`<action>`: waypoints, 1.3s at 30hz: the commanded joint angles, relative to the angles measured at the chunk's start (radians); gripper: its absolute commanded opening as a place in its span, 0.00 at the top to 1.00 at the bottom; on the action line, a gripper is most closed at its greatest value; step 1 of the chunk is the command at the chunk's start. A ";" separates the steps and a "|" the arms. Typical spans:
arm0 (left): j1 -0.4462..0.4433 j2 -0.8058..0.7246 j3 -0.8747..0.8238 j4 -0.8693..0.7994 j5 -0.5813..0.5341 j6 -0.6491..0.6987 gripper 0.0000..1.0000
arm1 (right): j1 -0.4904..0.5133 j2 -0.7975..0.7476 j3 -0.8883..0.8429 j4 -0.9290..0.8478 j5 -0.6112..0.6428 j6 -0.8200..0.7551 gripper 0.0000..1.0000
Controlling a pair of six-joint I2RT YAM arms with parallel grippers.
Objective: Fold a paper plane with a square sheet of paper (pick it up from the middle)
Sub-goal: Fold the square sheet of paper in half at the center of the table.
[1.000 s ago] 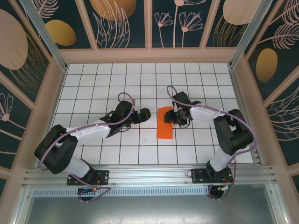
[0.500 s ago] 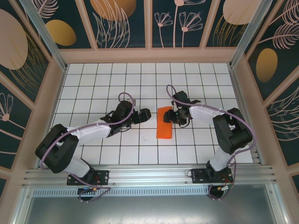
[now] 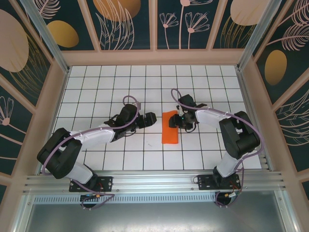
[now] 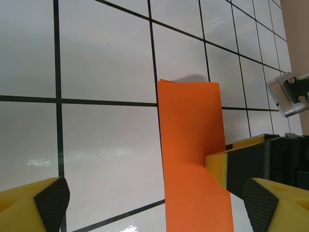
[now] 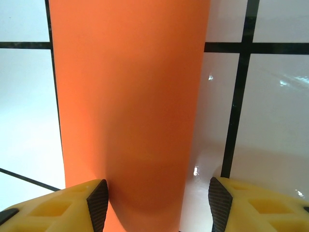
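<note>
Okay, the square sheet of paper (image 3: 170,128) lies near the middle of the table (image 3: 96,82), a shade toward the right edge. It's creased down to a narrow orange strip, its long side running from the near edge toward the far one.

My right gripper (image 3: 176,121) is at the strip's right side, toward its far end. On the right wrist camera its 2 fingers (image 5: 96,205) stand apart with the paper (image 5: 130,96) spread beneath them. So the jaws are parted and clamped on nothing. I can't tell whether the tips actually touch the sheet.

My left gripper (image 3: 152,118) hovers just left of the strip, clear of it. Its jaws are spread wide and hold nothing. Its wrist camera looks along the paper (image 4: 190,145), with a right finger sitting at the strip's edge.

I judge this paper light, thin and limp. It will likely skate on these glossy tiles, and it will crumple if I squeeze carelessly. It bulges up a little, so I'd take it at the middle, as the task says, pinching a long edge gently.
</note>
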 commanded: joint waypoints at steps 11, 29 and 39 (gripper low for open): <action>0.006 0.021 0.033 0.027 0.022 -0.005 0.07 | -0.010 0.023 0.020 -0.028 0.038 0.015 0.40; 0.005 0.033 0.024 0.070 0.060 -0.016 0.16 | -0.012 0.039 0.013 -0.028 0.046 0.021 0.40; 0.004 0.084 0.047 0.097 0.113 -0.033 0.34 | -0.009 0.052 0.009 -0.039 0.069 0.025 0.41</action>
